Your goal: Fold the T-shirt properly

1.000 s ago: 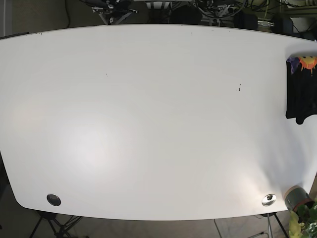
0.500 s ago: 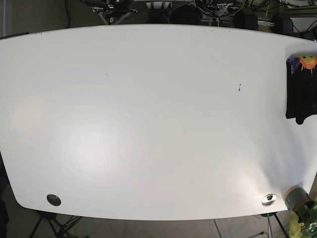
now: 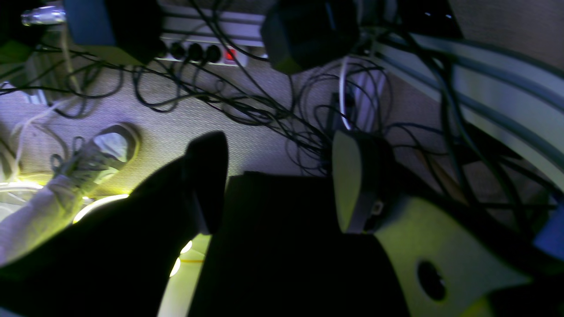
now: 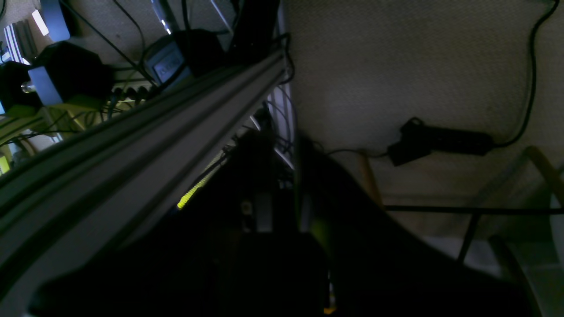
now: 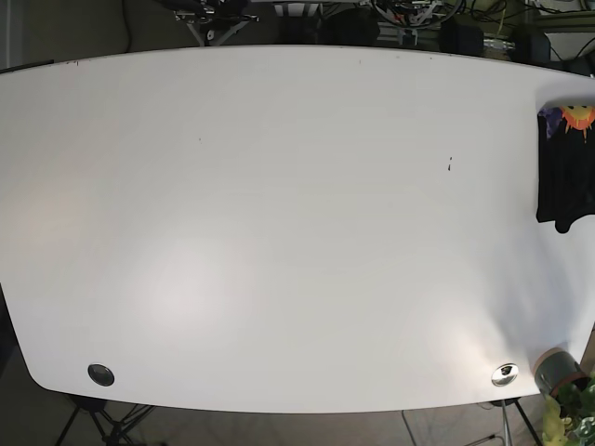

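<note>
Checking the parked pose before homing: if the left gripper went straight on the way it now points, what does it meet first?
Likely the tangle of black cables on the grey carpet floor, not the table. The left gripper is open and points below the tabletop; depth is unclear, so treat this as a guess.

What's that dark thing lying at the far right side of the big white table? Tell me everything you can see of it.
It is a black T-shirt, soft cloth, already folded into a narrow upright rectangle. A bright orange and purple print shows at its top end, and a small rounded flap sticks out at the bottom. It lies flat on the white table against the right edge of the base view, partly cut off by the frame. Nothing else touches it; no robot arm is near it.
</note>
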Robot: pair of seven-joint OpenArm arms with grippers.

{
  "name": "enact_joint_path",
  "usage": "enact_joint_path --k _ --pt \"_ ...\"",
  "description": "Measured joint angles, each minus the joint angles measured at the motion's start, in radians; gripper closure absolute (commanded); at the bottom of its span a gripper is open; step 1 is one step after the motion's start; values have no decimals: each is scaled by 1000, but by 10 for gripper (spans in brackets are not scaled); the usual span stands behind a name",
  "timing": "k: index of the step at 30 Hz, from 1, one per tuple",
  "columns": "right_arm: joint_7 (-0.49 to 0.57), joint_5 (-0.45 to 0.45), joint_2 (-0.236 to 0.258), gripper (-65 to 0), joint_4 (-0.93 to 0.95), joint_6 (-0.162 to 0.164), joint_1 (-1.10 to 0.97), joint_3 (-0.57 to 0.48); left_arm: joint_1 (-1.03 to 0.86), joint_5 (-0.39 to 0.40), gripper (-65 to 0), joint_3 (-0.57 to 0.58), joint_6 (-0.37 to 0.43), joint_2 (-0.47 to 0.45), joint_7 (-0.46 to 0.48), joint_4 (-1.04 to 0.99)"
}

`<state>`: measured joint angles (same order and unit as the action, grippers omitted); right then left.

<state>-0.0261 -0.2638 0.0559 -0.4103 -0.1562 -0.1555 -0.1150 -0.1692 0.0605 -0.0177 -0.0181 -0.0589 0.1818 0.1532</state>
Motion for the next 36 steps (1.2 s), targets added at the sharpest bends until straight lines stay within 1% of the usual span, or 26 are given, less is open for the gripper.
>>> enact_joint_path --k 26,30,32,36 --pt "0 0 0 -67 0 0 -1 3 3 0 -354 0 0 5 2 1" --pt "17 1 0 -67 -33 2 -34 3 -7 0 -353 0 0 3 3 2" --pt "33 1 0 -67 -69 2 -68 3 -27 0 -353 0 0 2 9 25" --pt "32 2 3 -67 -130 1 -140 3 -132 0 -353 1 -3 -4 5 183"
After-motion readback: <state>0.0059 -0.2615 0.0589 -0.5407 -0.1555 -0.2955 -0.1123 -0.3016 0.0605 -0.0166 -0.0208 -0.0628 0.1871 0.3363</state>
